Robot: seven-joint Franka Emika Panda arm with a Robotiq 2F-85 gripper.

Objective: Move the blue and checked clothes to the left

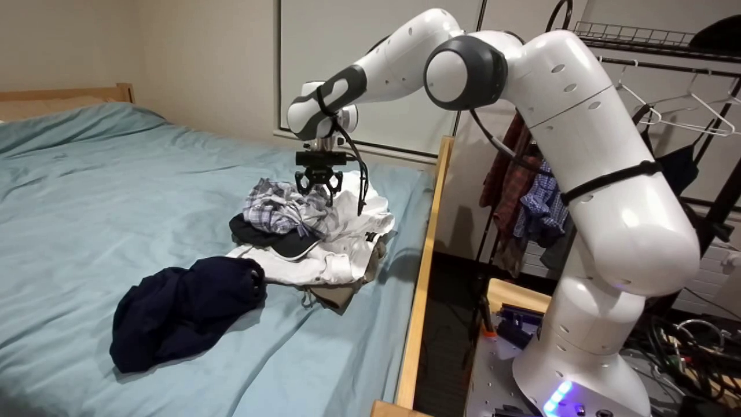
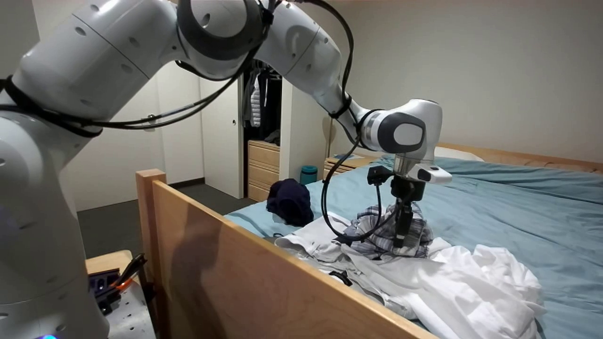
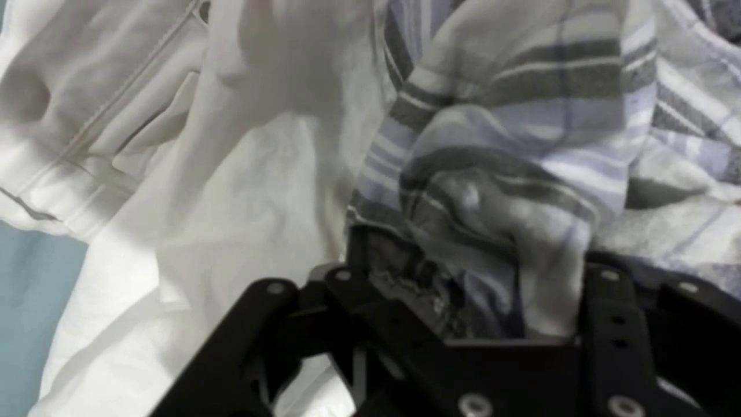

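Note:
The checked grey, white and lavender garment [image 1: 278, 211] lies crumpled on the pile on the bed. It also shows in an exterior view [image 2: 417, 233] and fills much of the wrist view [image 3: 515, 116]. The dark navy-blue garment [image 1: 185, 310] lies bunched apart from the pile and shows in an exterior view [image 2: 289, 202]; it is not in the wrist view. My gripper [image 1: 318, 191] points down into the checked garment. In the wrist view the gripper [image 3: 477, 272] has its fingers wide apart, with folds of checked cloth between them. The fingertips show in front of the cloth.
White clothes [image 1: 324, 263] lie under and beside the checked garment. A black garment [image 1: 269, 236] and an olive one [image 1: 336, 294] show in the pile. A wooden bed rail [image 1: 425, 278] stands between the robot base and the bed [image 1: 75, 202]. A cable loop [image 2: 325, 202] hangs by the wrist.

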